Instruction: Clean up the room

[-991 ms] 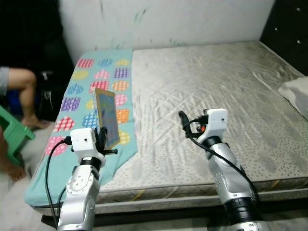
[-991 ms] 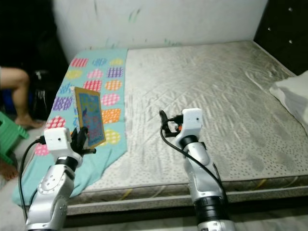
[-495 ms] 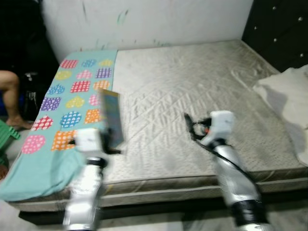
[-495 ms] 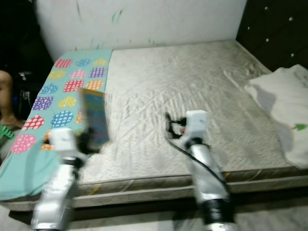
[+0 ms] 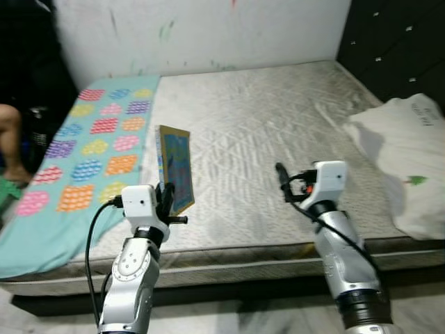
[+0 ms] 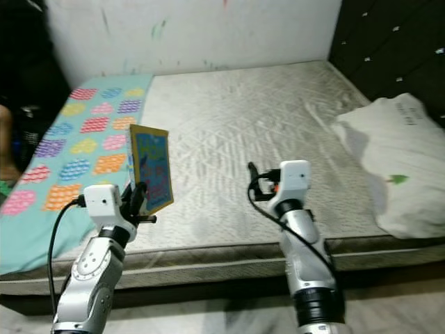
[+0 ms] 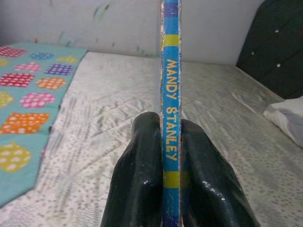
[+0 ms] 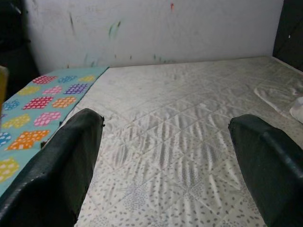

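A thin blue children's book (image 5: 175, 168) with a yellow edge stands upright over the near edge of the bare grey mattress (image 5: 264, 125). My left gripper (image 5: 167, 198) is shut on its lower part; the left wrist view shows both black fingers (image 7: 142, 179) pressed against the spine (image 7: 170, 94), lettered "MANDY STANLEY". My right gripper (image 5: 281, 178) is held above the mattress's near edge, to the right of the book. Its two fingers (image 8: 66, 161) stand wide apart with only mattress between them.
A teal blanket (image 5: 76, 146) with coloured dotted patches covers the mattress's left side. A white pillow (image 5: 407, 160) lies at the right edge below a dark tufted headboard (image 5: 396, 49). A person's leg (image 5: 12, 136) is at the far left. A white marked wall (image 5: 201, 28) stands behind.
The camera has swung to the right, so more of the pillow and headboard has come into view and the person has slid towards the left edge. The book stays held in my left gripper.
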Robot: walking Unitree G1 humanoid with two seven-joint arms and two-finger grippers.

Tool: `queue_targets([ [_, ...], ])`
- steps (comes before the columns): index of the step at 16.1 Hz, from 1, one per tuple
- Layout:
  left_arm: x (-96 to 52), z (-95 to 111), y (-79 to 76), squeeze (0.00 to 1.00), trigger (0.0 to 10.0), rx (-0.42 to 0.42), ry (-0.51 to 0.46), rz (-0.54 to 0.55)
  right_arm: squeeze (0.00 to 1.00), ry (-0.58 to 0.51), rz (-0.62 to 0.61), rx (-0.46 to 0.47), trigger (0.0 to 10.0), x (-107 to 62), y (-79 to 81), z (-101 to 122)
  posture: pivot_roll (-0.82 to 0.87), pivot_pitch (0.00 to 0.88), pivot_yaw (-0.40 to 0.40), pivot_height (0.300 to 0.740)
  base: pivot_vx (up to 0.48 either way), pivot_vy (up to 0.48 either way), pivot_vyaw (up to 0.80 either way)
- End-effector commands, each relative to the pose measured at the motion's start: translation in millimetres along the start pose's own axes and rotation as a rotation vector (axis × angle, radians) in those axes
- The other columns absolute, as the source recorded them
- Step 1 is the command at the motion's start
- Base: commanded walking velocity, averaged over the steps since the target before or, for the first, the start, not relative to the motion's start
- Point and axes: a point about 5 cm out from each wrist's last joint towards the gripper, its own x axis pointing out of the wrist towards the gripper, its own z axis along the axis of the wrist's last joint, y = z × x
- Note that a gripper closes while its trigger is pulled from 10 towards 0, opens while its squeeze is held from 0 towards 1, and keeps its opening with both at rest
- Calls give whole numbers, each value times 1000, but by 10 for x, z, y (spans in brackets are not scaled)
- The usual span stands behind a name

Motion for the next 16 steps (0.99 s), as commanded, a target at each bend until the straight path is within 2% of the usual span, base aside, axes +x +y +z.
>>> queue_targets([
  [1, 8, 123, 42, 0, 10000, 14, -62, -2, 0, -12, 15, -4, 10000, 25, 42, 42, -171, 0, 68, 740, 0, 0, 0],
  [13, 13, 143, 4, 0, 10000, -4, -79, -53, 0, -19, 4, 1, 10000, 22, 33, 48, -178, 0, 80, 740, 266, 0, 0],
  [15, 15, 146, 10, 0, 10000, -3, -78, -52, 0, -20, 2, 2, 10000, 23, 36, 47, -177, 0, 82, 740, 319, 0, 0],
  [16, 26, 132, 28, 0, 10000, 0, -68, -14, 0, -21, 2, 2, 10000, 23, 36, 46, -176, 0, 83, 740, 0, 0, 0],
])
